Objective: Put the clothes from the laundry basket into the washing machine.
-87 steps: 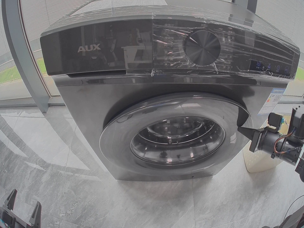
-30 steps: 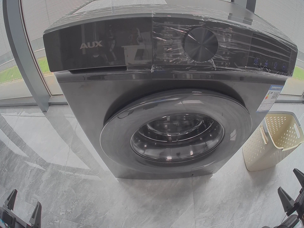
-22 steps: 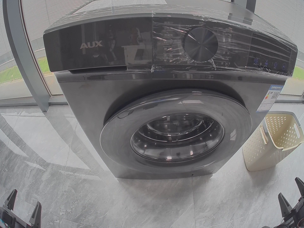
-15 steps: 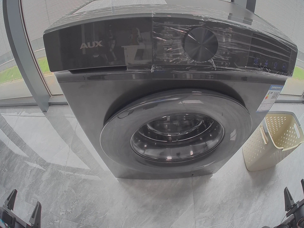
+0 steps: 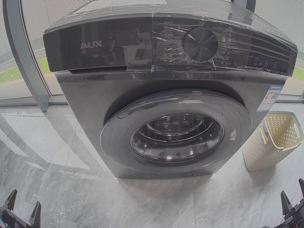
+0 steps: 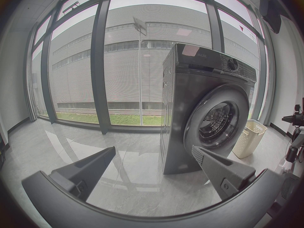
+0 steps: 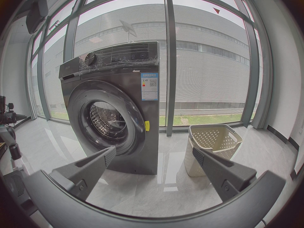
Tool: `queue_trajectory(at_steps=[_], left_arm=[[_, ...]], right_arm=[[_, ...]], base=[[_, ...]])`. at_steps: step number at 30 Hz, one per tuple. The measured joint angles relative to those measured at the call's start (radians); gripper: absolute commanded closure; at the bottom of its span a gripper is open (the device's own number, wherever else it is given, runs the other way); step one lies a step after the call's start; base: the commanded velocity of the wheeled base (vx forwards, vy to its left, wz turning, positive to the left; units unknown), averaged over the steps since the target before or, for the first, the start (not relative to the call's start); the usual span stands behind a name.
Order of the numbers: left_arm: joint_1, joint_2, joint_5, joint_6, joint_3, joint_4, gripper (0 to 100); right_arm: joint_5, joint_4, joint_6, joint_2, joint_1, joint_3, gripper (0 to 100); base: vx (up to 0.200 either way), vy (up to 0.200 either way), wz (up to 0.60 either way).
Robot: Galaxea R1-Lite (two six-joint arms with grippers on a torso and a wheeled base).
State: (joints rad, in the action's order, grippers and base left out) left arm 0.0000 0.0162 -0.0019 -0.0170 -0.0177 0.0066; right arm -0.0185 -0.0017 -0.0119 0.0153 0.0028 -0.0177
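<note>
The grey front-loading washing machine (image 5: 171, 111) stands before me with its round glass door (image 5: 177, 136) shut. To its right on the floor is the cream laundry basket (image 5: 275, 140), whose perforated inner walls show bare. My left gripper (image 5: 26, 197) is low at the near left, open and holding nothing. My right gripper (image 5: 291, 187) is low at the near right, in front of the basket, also open with nothing in it. The left wrist view has the left gripper (image 6: 153, 152) facing the washing machine (image 6: 202, 111). In the right wrist view the right gripper (image 7: 153, 152) frames the machine (image 7: 110, 111) and the basket (image 7: 213, 146).
Glossy grey marble floor (image 5: 79, 181) spreads around the machine, with open room in front of it and to its left. Tall windows with dark frames (image 5: 19, 48) stand close behind. The other arm's gripper (image 6: 294, 119) shows far off in the left wrist view.
My right arm, earlier at the door's right edge, has pulled back to the near right corner, uncovering the basket. The camera shifted slightly. The left gripper kept still.
</note>
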Motion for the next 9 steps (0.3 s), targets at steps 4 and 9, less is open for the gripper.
queue_trajectory(at_steps=[4, 9], left_arm=[[0.000, 0.000, -0.002, -0.004, 0.000, 0.000, 0], [0.000, 0.000, -0.004, -0.004, 0.000, 0.001, 0]], right_arm=[[0.016, 0.000, 0.005, 0.000, 0.000, 0.000, 0], [0.016, -0.001, 0.004, 0.000, 0.000, 0.000, 0]], base=[[0.000, 0.000, 0.00], [0.000, 0.000, 0.00]])
